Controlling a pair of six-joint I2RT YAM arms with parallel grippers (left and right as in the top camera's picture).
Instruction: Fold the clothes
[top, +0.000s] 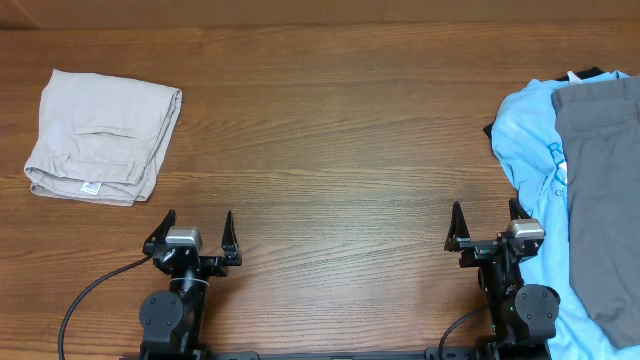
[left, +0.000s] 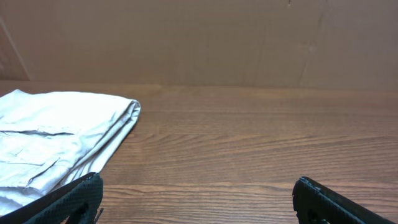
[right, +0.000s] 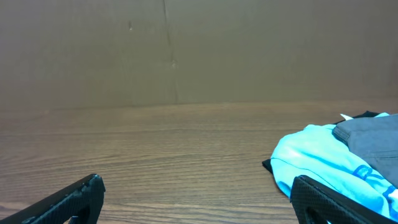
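The dark grey shorts (top: 603, 190) lie on top of a pile at the table's right edge, over a light blue garment (top: 533, 150); they also show at the right of the right wrist view (right: 373, 140). My left gripper (top: 195, 232) is open and empty near the front edge, left of centre; its fingers frame bare wood in the left wrist view (left: 198, 199). My right gripper (top: 487, 226) is open and empty, just left of the pile, and its right finger sits close beside the blue cloth in the right wrist view (right: 198, 199).
A folded beige garment (top: 100, 140) with a small white tag lies at the far left, ahead of my left gripper; it also shows in the left wrist view (left: 59, 140). A bit of black cloth (top: 493, 130) peeks from under the blue garment. A brown wall stands behind the wooden table (top: 340, 140).
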